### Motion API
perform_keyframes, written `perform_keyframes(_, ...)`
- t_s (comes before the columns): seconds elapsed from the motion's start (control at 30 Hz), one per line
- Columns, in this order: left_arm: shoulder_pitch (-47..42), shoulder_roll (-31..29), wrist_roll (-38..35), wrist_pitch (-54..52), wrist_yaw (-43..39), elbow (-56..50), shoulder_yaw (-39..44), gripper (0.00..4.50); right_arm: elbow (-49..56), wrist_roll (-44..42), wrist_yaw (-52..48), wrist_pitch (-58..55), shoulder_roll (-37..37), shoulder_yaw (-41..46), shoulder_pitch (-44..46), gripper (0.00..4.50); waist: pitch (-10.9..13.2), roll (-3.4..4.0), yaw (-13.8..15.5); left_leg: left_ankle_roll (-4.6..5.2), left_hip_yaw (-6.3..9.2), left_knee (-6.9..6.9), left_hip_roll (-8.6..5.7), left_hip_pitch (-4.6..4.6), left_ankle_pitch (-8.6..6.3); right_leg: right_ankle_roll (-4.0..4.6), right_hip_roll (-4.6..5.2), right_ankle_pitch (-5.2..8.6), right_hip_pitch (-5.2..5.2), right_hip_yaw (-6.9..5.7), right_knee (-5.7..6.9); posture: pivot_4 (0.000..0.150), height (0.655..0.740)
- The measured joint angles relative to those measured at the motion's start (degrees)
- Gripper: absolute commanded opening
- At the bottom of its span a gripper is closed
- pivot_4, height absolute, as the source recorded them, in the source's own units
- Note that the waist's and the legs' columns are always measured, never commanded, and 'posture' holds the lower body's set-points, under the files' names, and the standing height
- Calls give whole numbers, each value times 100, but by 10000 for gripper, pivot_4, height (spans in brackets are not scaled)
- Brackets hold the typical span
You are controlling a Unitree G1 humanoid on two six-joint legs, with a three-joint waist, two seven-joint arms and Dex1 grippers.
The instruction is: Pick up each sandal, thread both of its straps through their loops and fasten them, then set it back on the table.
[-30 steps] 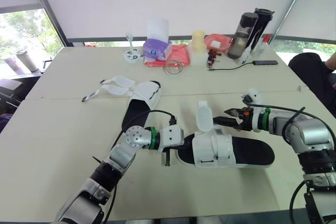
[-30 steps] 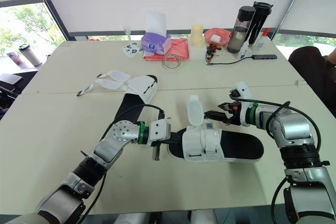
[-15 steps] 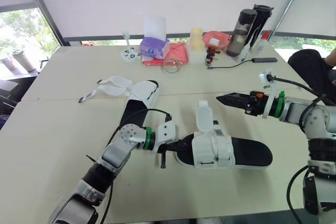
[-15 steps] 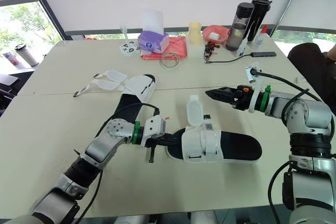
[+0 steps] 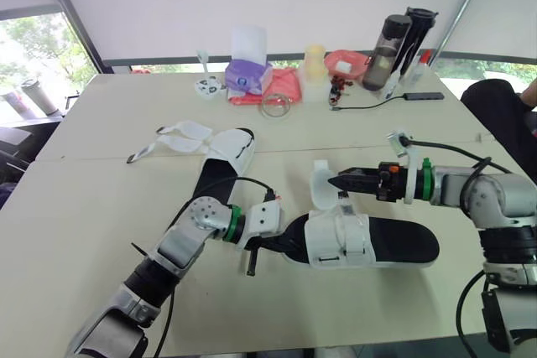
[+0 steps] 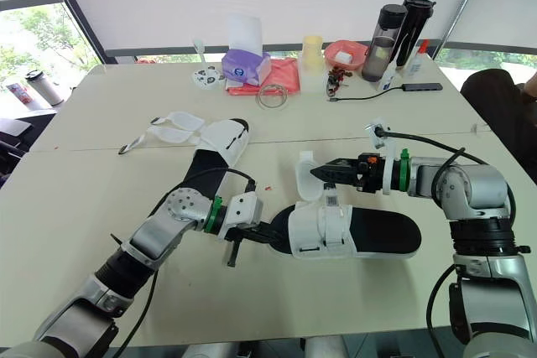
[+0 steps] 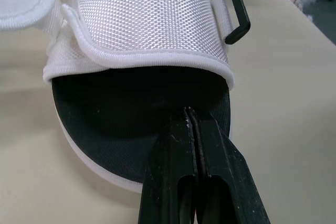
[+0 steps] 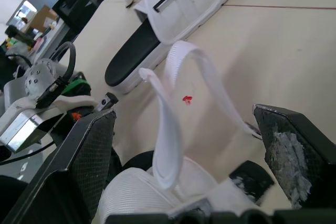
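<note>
The near sandal (image 5: 394, 245), black sole with a white upper, lies on the table in front of me. My left gripper (image 5: 279, 246) is shut and empty over the toe edge of its sole (image 7: 131, 129). One loose white strap (image 5: 320, 187) stands up from the upper. My right gripper (image 5: 337, 180) is level with that strap, and its open fingers stand on either side of the strap (image 8: 176, 103). A black buckle loop (image 7: 234, 17) shows at the side of the upper. The second sandal (image 5: 225, 165) lies farther back left with its straps (image 5: 180, 136) spread open.
Along the table's far edge stand a purple tissue box (image 5: 247, 77), a red cloth (image 5: 281, 90), a clear tape ring (image 5: 277, 107), a yellow cup (image 5: 316, 64), a pink bowl (image 5: 346, 64) and two dark bottles (image 5: 394, 48). A cable (image 5: 369, 106) runs there. A person in dark clothing (image 5: 499, 106) sits at the right.
My right gripper, drawn back to the right half a second ago, has come back left to the upright strap. My left gripper has stayed shut and empty at the toe.
</note>
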State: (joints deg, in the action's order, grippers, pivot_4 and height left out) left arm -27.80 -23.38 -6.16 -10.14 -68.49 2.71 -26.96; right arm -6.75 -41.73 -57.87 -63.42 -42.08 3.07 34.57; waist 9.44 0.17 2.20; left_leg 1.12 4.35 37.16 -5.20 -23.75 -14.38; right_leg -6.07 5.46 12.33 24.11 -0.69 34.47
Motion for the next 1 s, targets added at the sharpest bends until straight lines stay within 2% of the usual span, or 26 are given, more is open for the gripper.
perform_keyframes(0.23, 0, 37, 49, 107, 12, 44, -10, 0, -14, -133, -217, -303, 44, -79, 303, 44432, 0, 0, 13, 0, 0, 5, -2, 0, 0, -3, 1, -2, -3, 0, 0, 1500, 7400)
perform_keyframes(0.27, 0, 38, 50, 109, 14, 45, -10, 0, -13, -141, -232, -342, 47, -103, 316, 42127, 0, 0, 12, 0, 0, 5, -3, 0, 0, -2, 1, -1, -3, 0, -1, 1500, 7400)
perform_keyframes(0.33, 2, 46, 54, 119, 32, 50, -8, 0, -19, -156, -248, -448, 79, -172, 360, 36146, 0, 0, 5, 0, 0, 6, -4, 0, 0, -2, 3, -2, -3, 1, 0, 1500, 7400)
perform_keyframes(0.5, 13, 110, 66, 211, 127, 96, -19, 0, -18, -146, -284, -477, 177, -361, 428, 11119, 0, 0, 15, 0, 0, 9, -6, 0, 0, -3, 4, -2, -4, 0, 0, 1500, 7400)
perform_keyframes(0.57, 13, 122, 66, 229, 152, 110, -20, 0, -24, -90, -284, -430, 178, -437, 428, 2461, -1, 0, 10, 0, 0, 9, -7, 0, 0, -4, 5, -3, -4, 1, 0, 1500, 7400)
perform_keyframes(0.6, 13, 130, 66, 241, 167, 123, -20, 0, -40, -42, -275, -400, 199, -458, 428, 568, -1, 0, 10, 0, 0, 10, -7, 0, 0, -5, 4, -3, -4, 1, 1, 1500, 7400)
perform_keyframes(0.7, 15, 160, 66, 295, 236, 161, -21, 0, -126, 27, -179, -288, 325, -449, 429, 568, -1, 0, 9, 0, 0, 10, -7, 1, 0, -5, 4, -3, -3, 1, 4, 1500, 7400)
perform_keyframes(0.83, 19, 159, 66, 299, 282, 168, -2, 0, -151, 107, 360, 249, 755, 22, 379, 568, 0, 0, 7, -3, -1, 11, -7, 1, 2, -6, 3, -4, 1, 3, 11, 1500, 7400)
perform_keyframes(1.0, 39, 175, 63, 306, 368, 154, 73, 0, 1232, 382, 582, 1262, 778, 124, -388, 568, 0, 0, 11, -3, -2, 10, -10, -3, 2, -10, 4, -5, 17, 4, 32, 1500, 7400)
